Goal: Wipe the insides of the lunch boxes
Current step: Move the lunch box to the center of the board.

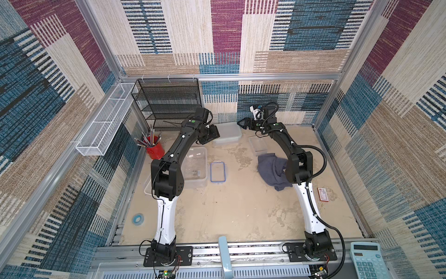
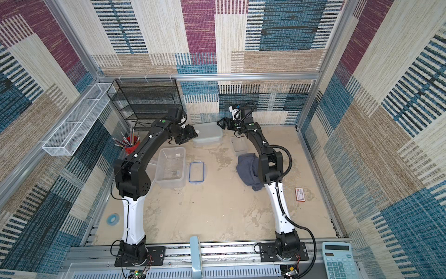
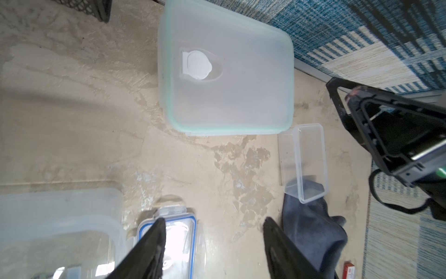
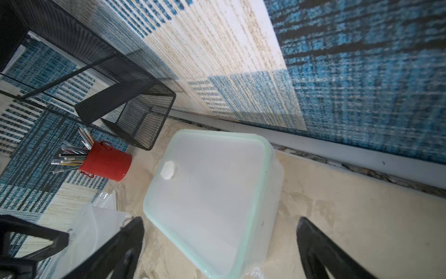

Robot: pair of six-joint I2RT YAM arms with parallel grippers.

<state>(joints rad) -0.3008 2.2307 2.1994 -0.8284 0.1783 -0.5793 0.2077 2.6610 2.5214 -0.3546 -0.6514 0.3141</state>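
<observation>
The left tool [image 3: 213,224] hangs above the worktop [image 1: 241,205] with its jaws partly apart and nothing between them. Below it, back toward its arm's base, the blue-rimmed lid [image 3: 169,241] lies flat. The open large tub [image 1: 195,166] stands just beside that lid, on the side away from the right tool [image 4: 220,222]. Just ahead of the left tool stands the medium lunch box [image 3: 226,79], its green-rimmed lid on. The right tool faces this box from the opposite side, raised, with its jaws spread wide and empty. Below and behind the right tool the open small tub [image 3: 304,164] stands with one end on the grey-blue cloth [image 1: 270,169]. Farther off, beyond the left tool, are the red cup of pencils [image 4: 106,161] and the black mesh rack [image 1: 169,103].
</observation>
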